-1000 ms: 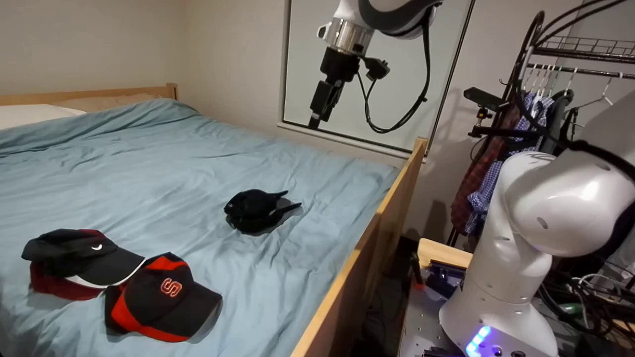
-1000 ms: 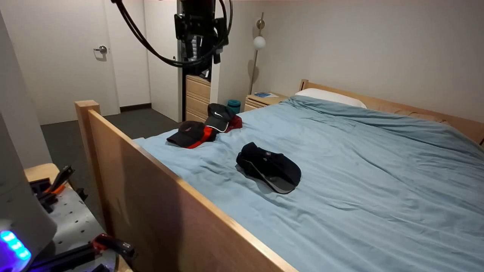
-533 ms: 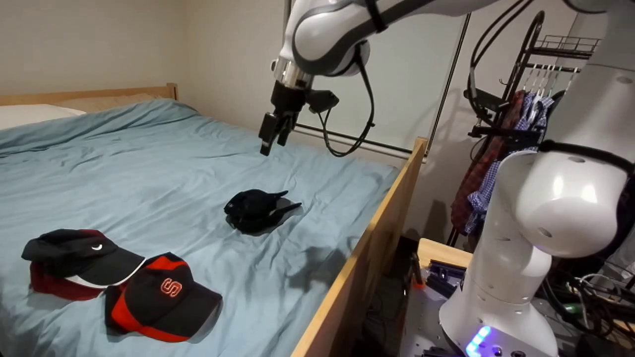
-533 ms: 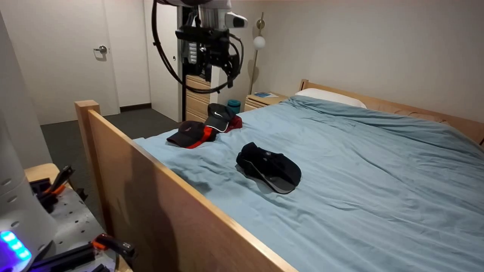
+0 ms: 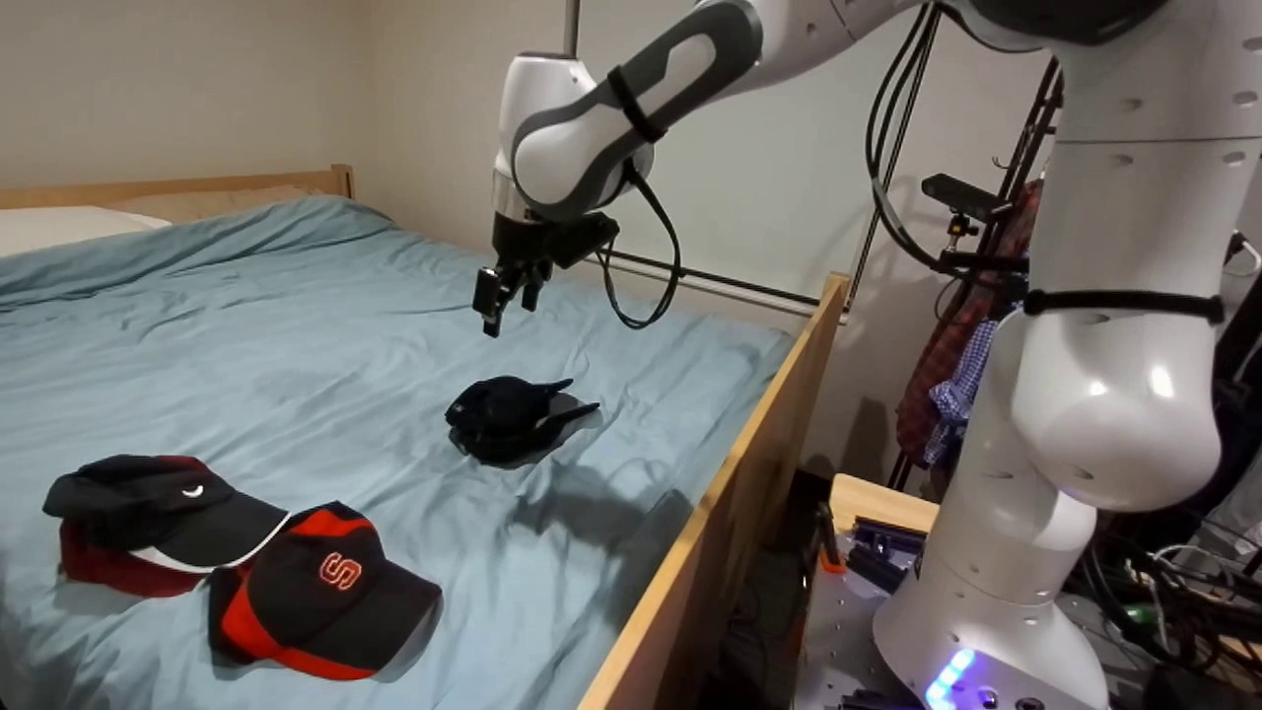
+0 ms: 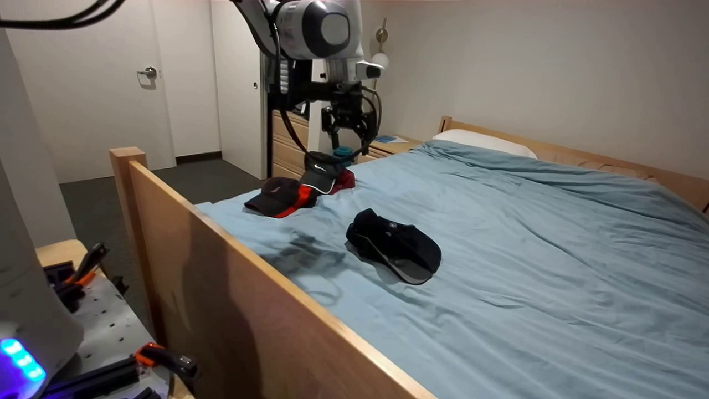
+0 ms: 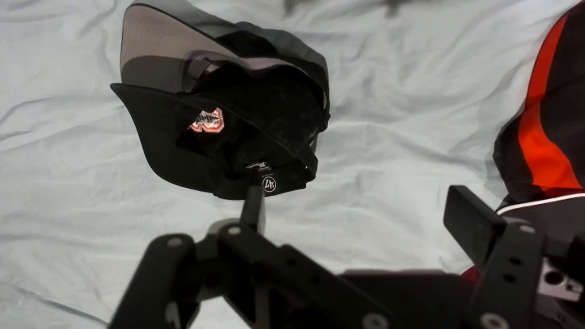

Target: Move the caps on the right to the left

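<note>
2 black caps (image 5: 503,419) lie below the claw (image 5: 511,312).

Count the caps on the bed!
4 clearly: two black caps together, a cap marked S, a cap with white edging beside it. The dark red piece against that might be another, partly hidden.

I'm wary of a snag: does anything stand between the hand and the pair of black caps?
Nothing visible does. In both exterior views the open hand is above the bed and apart from the black caps, with no object between. The red-and-black cap lies to one side.
</note>
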{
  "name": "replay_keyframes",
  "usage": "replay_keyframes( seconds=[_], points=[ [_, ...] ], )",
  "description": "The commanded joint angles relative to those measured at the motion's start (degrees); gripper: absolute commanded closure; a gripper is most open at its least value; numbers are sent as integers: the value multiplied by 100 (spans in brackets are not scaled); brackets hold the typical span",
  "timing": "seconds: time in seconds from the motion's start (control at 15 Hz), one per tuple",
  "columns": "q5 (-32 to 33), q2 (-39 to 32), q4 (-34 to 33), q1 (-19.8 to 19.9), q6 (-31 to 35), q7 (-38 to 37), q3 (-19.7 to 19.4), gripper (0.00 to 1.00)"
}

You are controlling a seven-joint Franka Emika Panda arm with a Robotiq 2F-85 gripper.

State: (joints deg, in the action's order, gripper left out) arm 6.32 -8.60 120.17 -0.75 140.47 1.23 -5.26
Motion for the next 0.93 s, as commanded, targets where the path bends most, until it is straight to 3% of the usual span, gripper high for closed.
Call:
replay_keyframes(
  seconds=[0.0, 0.13, 0.2, 0.53, 0.87],
  points=[
    [20, 23, 0, 95, -13, -13, 111, 0],
    [19, 50, 3, 95, -14, -12, 118, 0],
    [243, -151, -151, 37, -52, -316, 82, 0],
    [276, -1341, -1092, 0, -789, -359, 75, 0],
    [191, -2418, -1851, 133, -532, 5, 120, 0]
  ],
)
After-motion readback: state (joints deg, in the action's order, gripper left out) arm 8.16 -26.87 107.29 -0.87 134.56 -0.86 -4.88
